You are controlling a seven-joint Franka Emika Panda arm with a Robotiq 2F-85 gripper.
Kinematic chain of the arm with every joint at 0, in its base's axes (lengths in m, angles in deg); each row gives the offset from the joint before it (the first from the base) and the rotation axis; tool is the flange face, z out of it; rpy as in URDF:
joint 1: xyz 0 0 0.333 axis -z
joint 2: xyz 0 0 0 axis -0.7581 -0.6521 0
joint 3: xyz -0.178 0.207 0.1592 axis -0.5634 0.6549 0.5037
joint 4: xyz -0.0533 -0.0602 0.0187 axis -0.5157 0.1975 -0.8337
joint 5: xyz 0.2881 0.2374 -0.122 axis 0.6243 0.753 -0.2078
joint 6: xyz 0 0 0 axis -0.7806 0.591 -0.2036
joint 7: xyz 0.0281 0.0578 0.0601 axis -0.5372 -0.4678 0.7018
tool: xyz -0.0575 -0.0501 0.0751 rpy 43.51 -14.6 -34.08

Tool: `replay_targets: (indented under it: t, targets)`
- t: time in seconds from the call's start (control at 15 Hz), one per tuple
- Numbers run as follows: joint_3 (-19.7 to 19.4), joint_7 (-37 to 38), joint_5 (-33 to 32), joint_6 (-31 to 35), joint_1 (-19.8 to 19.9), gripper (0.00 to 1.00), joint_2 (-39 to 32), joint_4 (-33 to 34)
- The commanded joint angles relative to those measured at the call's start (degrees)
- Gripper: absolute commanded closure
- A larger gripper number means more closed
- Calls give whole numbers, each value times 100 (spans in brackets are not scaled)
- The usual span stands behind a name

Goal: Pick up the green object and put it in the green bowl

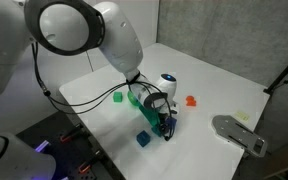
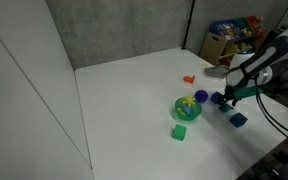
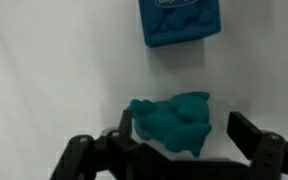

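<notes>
White tabletop is seen carrying everything in both exterior views. The Franka arm is bent down over it, and the gripper is lowered to the surface near the green bowl. Something yellow is seen inside the bowl, too small to be identified. A light-green cube is set just beside the bowl, on a different side from the gripper. A blue cube lies beyond the gripper from the bowl.

In the wrist view the green object is shown lying on the table, outside the bowl, between the spread fingers. They are held apart and not closed on it. A strip of table is visible between the object and one finger; at the other finger, contact cannot be judged. An orange piece is placed well apart from the bowl, towards the back wall.
</notes>
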Motion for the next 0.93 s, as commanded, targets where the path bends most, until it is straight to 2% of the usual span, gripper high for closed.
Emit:
replay_targets:
  t: [0.0,0.27,0.53,0.73,0.87]
  targets:
    - [-48,-101,-132,180,-32,34,-84,80]
    - [5,-146,-154,172,4,65,39,38]
    - [78,-270,-146,-13,12,74,298,-28]
    - [166,-416,-139,-171,11,92,608,-74]
    - [249,-488,-117,-330,3,93,855,-81]
